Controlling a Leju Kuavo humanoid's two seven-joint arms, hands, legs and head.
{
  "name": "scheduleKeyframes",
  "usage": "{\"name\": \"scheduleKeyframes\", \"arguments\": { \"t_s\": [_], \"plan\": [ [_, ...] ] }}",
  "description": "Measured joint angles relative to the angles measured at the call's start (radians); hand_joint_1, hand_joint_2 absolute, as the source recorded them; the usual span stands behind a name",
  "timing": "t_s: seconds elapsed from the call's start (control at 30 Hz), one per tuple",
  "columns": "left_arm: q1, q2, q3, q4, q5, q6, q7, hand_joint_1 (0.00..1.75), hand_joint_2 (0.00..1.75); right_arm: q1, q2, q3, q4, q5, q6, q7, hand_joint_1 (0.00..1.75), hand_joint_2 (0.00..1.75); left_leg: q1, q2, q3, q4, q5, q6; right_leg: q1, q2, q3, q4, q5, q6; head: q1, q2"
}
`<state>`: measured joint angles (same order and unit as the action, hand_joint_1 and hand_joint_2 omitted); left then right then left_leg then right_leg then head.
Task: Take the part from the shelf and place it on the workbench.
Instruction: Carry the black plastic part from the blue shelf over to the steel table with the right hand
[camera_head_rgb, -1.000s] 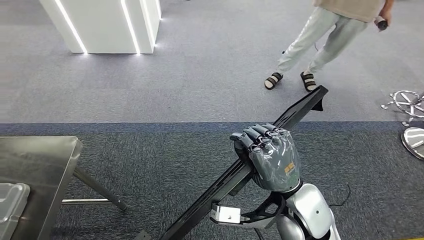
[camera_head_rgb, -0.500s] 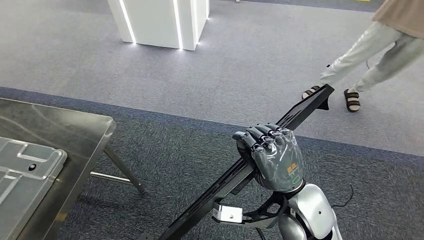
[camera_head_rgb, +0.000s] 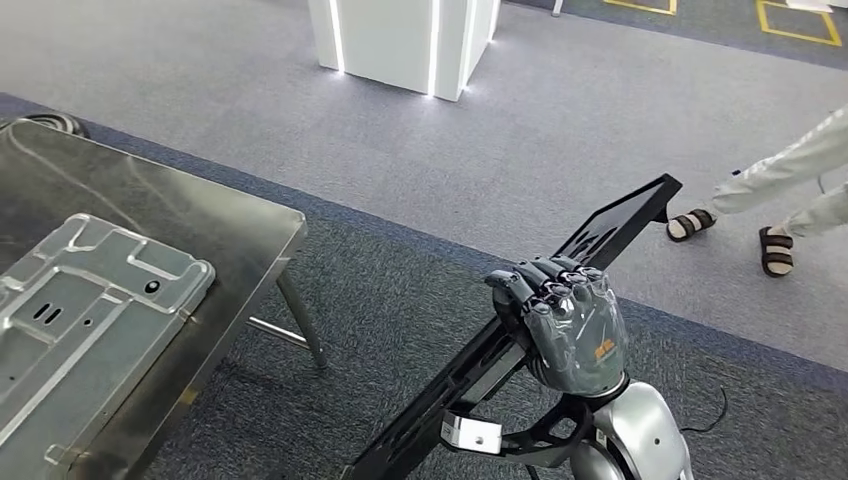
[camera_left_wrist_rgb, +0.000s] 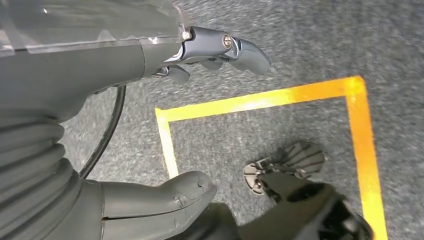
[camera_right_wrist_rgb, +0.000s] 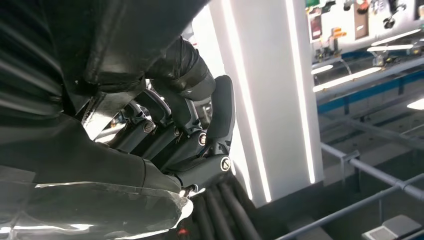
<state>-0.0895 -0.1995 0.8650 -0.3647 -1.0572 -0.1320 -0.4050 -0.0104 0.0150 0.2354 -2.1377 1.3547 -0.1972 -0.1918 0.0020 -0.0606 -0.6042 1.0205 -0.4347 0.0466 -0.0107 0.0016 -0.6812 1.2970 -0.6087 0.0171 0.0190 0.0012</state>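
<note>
The part (camera_head_rgb: 612, 224) is a long black bar, held slantwise over the carpet, its far end up and to the right. My right hand (camera_head_rgb: 570, 325) grips it near the middle, fingers wrapped over the top edge. In the right wrist view the right hand (camera_right_wrist_rgb: 185, 145) has its fingers curled tight around dark metal. The steel workbench (camera_head_rgb: 235, 215) stands at the left, apart from the part. My left hand (camera_left_wrist_rgb: 90, 65) hangs over the floor, fingers spread, nothing in it.
A silver stamped panel (camera_head_rgb: 80, 300) lies on the workbench's near left. A person's sandalled feet (camera_head_rgb: 690, 224) are at the right, just beyond the part's far end. A white lit pillar (camera_head_rgb: 410, 40) stands at the back. Yellow floor tape (camera_left_wrist_rgb: 260, 100) runs under my left hand.
The camera has swung left: the workbench and its silver panel have come further into the picture, the person has slid to the right edge. My right hand keeps its grip on the part.
</note>
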Motion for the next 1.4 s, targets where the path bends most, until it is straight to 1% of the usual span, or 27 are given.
{"name": "scheduleKeyframes", "arguments": {
  "t_s": [0.03, 0.1, 0.17, 0.2, 0.23, 0.27, 0.33, 0.4, 0.47, 0.5, 0.53, 0.6, 0.67, 0.73, 0.77, 0.8, 0.83, 0.9, 0.97, 1.0, 1.07, 1.13, 1.2, 1.27, 1.3, 1.33, 1.4],
  "plan": [
    [0.001, 0.0, 0.0, 0.0, 0.0, 0.002, 0.0, 0.0, 1.75, 0.006, -0.001, -0.007, -0.003, 0.001, 0.0, 0.0, 1.75, 1.75, -0.002, -0.015, 0.001, 0.0, 0.0, 0.0, 0.002, 0.008, 0.021, -0.053, 0.039, -0.007, 0.0, 0.0],
    [0.002, -0.003, 0.002, 0.0, -0.001, 0.006, 0.0, 0.0, 1.75, 0.014, -0.004, -0.025, -0.011, 0.005, 0.0, 0.001, 1.75, 1.75, -0.002, -0.043, 0.002, 0.001, 0.001, -0.002, 0.007, 0.057, 0.08, -0.194, 0.111, -0.023, 0.0, 0.0],
    [0.001, -0.007, 0.003, 0.0, -0.004, 0.008, 0.0, 0.0, 1.75, 0.019, -0.008, -0.047, -0.016, 0.012, 0.0, 0.003, 1.75, 1.75, 0.002, -0.066, -0.004, 0.002, 0.005, -0.01, 0.011, 0.094, 0.11, -0.265, 0.132, -0.032, 0.0, 0.0],
    [0.002, -0.007, 0.004, 0.0, -0.005, 0.009, -0.001, 0.0, 1.75, 0.02, -0.013, -0.06, -0.017, 0.014, 0.0, 0.004, 1.75, 1.75, 0.004, -0.078, -0.007, 0.0, 0.007, -0.016, 0.012, 0.093, 0.112, -0.271, 0.13, -0.034, 0.0, 0.0],
    [0.004, -0.008, 0.005, 0.0, -0.007, 0.009, -0.001, 0.0, 1.75, 0.02, -0.019, -0.073, -0.018, 0.015, 0.0, 0.005, 1.75, 1.75, 0.006, -0.091, -0.009, -0.002, 0.009, -0.023, 0.012, 0.079, 0.116, -0.279, 0.134, -0.036, 0.0, 0.0],
    [0.006, -0.008, 0.006, 0.0, -0.008, 0.009, -0.001, 0.0, 1.75, 0.02, -0.025, -0.086, -0.018, 0.016, 0.0, 0.006, 1.75, 1.75, 0.004, -0.086, -0.012, 0.001, 0.007, -0.027, 0.01, 0.066, 0.122, -0.29, 0.138, -0.037, 0.0, 0.0],
    [0.009, -0.008, 0.008, 0.0, -0.009, 0.01, -0.001, 0.0, 1.75, 0.02, -0.036, -0.108, -0.017, 0.016, 0.0, 0.009, 1.75, 1.75, -0.002, -0.033, -0.034, 0.051, -0.028, -0.034, 0.007, 0.034, 0.137, -0.315, 0.148, -0.042, 0.0, 0.0],
    [0.006, -0.008, 0.008, 0.0, -0.009, 0.01, -0.002, 0.0, 1.75, 0.02, -0.05, -0.13, -0.015, 0.017, 0.004, 0.019, 1.75, 1.75, -0.001, 0.03, -0.089, 0.171, -0.095, -0.04, 0.01, -0.002, 0.141, -0.321, 0.147, -0.047, 0.0, 0.0],
    [0.006, -0.008, 0.009, 0.0, -0.01, 0.011, -0.003, 0.0, 1.75, 0.02, -0.07, -0.16, -0.009, 0.018, 0.013, 0.031, 1.75, 1.75, 0.008, 0.049, -0.132, 0.262, -0.128, -0.049, 0.01, -0.038, 0.141, -0.318, 0.143, -0.045, 0.0, 0.0],
    [0.008, -0.008, 0.01, 0.0, -0.01, 0.011, -0.003, 0.0, 1.75, 0.02, -0.079, -0.176, -0.006, 0.019, 0.017, 0.034, 1.75, 1.75, 0.012, 0.054, -0.127, 0.258, -0.117, -0.055, 0.009, -0.055, 0.14, -0.315, 0.14, -0.042, 0.0, 0.0],
    [0.01, -0.008, 0.01, 0.0, -0.01, 0.011, -0.004, 0.0, 1.75, 0.019, -0.086, -0.191, -0.004, 0.019, 0.019, 0.036, 1.75, 1.75, 0.017, 0.062, -0.101, 0.213, -0.09, -0.06, 0.006, -0.069, 0.14, -0.31, 0.136, -0.038, 0.0, 0.0],
    [0.012, -0.008, 0.012, 0.0, -0.01, 0.012, -0.004, 0.0, 1.75, 0.017, -0.1, -0.221, -0.001, 0.019, 0.022, 0.038, 1.75, 1.75, 0.02, 0.103, -0.025, 0.08, -0.038, -0.064, 0.005, -0.095, 0.14, -0.294, 0.123, -0.025, 0.0, 0.0],
    [0.011, -0.008, 0.014, 0.0, -0.007, 0.013, -0.007, 0.0, 1.75, 0.016, -0.116, -0.251, 0.002, 0.018, 0.027, 0.044, 1.75, 1.75, 0.015, 0.126, 0.011, 0.014, -0.023, -0.051, 0.006, -0.116, 0.14, -0.281, 0.111, -0.012, 0.0, 0.0],
    [0.016, -0.007, 0.019, 0.0, -0.001, 0.017, -0.009, 0.0, 1.75, 0.017, -0.133, -0.288, 0.008, 0.014, 0.032, 0.05, 1.75, 1.75, 0.01, 0.106, 0.008, 0.012, -0.023, -0.033, 0.005, -0.134, 0.144, -0.279, 0.108, -0.001, 0.0, 0.0],
    [0.019, -0.007, 0.022, 0.0, 0.001, 0.019, -0.01, 0.0, 1.75, 0.017, -0.141, -0.309, 0.012, 0.011, 0.033, 0.052, 1.75, 1.75, 0.01, 0.095, 0.009, 0.008, -0.021, -0.026, 0.002, -0.133, 0.146, -0.278, 0.104, 0.005, 0.0, 0.0],
    [0.022, -0.007, 0.025, 0.0, 0.002, 0.02, -0.011, 0.0, 1.75, 0.017, -0.149, -0.327, 0.015, 0.006, 0.034, 0.053, 1.75, 1.75, 0.012, 0.085, 0.01, 0.004, -0.018, -0.019, -0.002, -0.114, 0.144, -0.266, 0.092, 0.009, 0.0, 0.0],
    [0.023, -0.007, 0.028, 0.0, 0.002, 0.021, -0.013, 0.0, 1.75, 0.018, -0.156, -0.346, 0.018, 0.002, 0.034, 0.053, 1.75, 1.75, 0.014, 0.074, 0.011, 0.0, -0.015, -0.013, -0.006, -0.084, 0.132, -0.236, 0.07, 0.013, 0.0, 0.0],
    [0.023, -0.007, 0.034, 0.0, 0.002, 0.022, -0.015, 0.0, 1.75, 0.023, -0.169, -0.384, 0.024, -0.003, 0.034, 0.053, 1.75, 1.75, 0.014, 0.053, 0.011, -0.002, -0.012, -0.006, -0.011, -0.021, 0.077, -0.118, 0.005, 0.018, 0.0, 0.0],
    [0.024, -0.007, 0.039, 0.0, 0.002, 0.022, -0.017, 0.0, 1.75, 0.029, -0.177, -0.418, 0.031, -0.004, 0.035, 0.053, 1.75, 1.75, 0.012, 0.026, 0.011, -0.002, -0.012, -0.003, -0.011, -0.004, 0.015, -0.004, -0.03, 0.02, 0.0, 0.0],
    [0.025, -0.007, 0.041, 0.0, 0.002, 0.022, -0.018, 0.0, 1.75, 0.031, -0.181, -0.434, 0.034, -0.004, 0.035, 0.053, 1.75, 1.75, 0.011, 0.012, 0.011, -0.001, -0.012, -0.003, -0.011, -0.002, 0.003, 0.008, -0.018, 0.019, 0.0, 0.0],
    [0.027, -0.007, 0.044, 0.0, 0.001, 0.022, -0.019, 0.0, 1.75, 0.032, -0.189, -0.461, 0.038, -0.004, 0.035, 0.054, 1.75, 1.75, 0.01, -0.018, 0.014, 0.001, -0.012, -0.003, -0.013, 0.01, 0.035, -0.083, 0.056, 0.015, 0.0, 0.0],
    [0.026, -0.007, 0.047, 0.0, 0.001, 0.022, -0.022, 0.0, 1.75, 0.029, -0.2, -0.488, 0.04, -0.007, 0.037, 0.054, 1.75, 1.75, 0.009, -0.045, 0.012, 0.004, -0.012, -0.008, -0.016, 0.056, 0.088, -0.212, 0.115, 0.01, 0.0, 0.0],
    [0.026, -0.007, 0.05, 0.0, 0.0, 0.022, -0.025, 0.0, 1.75, 0.023, -0.214, -0.516, 0.045, -0.01, 0.045, 0.054, 1.75, 1.75, 0.011, -0.069, 0.003, 0.005, -0.008, -0.02, -0.015, 0.082, 0.108, -0.264, 0.124, 0.007, 0.0, 0.0],
    [0.03, -0.006, 0.057, 0.0, -0.002, 0.023, -0.029, 0.0, 1.75, 0.012, -0.231, -0.544, 0.053, -0.009, 0.058, 0.054, 1.75, 1.75, 0.014, -0.089, -0.004, 0.002, -0.004, -0.034, -0.014, 0.062, 0.109, -0.27, 0.126, 0.001, 0.0, 0.0],
    [0.032, -0.006, 0.061, 0.0, -0.005, 0.023, -0.032, 0.0, 1.75, 0.003, -0.241, -0.557, 0.059, -0.006, 0.066, 0.054, 1.75, 1.75, 0.013, -0.076, -0.009, 0.008, -0.009, -0.039, -0.015, 0.049, 0.111, -0.275, 0.129, -0.005, 0.0, 0.0],
    [0.033, -0.005, 0.064, 0.0, -0.008, 0.024, -0.034, 0.0, 1.75, -0.005, -0.251, -0.569, 0.064, -0.002, 0.073, 0.055, 1.75, 1.75, 0.01, -0.049, -0.02, 0.03, -0.025, -0.043, -0.016, 0.035, 0.114, -0.28, 0.132, -0.012, 0.0, 0.0],
    [0.031, -0.004, 0.067, 0.0, -0.012, 0.025, -0.037, 0.0, 1.75, -0.021, -0.274, -0.594, 0.078, 0.009, 0.086, 0.057, 1.75, 1.75, 0.007, 0.022, -0.068, 0.132, -0.088, -0.047, -0.012, 0.002, 0.117, -0.286, 0.134, -0.024, 0.0, 0.0]
  ]
}}
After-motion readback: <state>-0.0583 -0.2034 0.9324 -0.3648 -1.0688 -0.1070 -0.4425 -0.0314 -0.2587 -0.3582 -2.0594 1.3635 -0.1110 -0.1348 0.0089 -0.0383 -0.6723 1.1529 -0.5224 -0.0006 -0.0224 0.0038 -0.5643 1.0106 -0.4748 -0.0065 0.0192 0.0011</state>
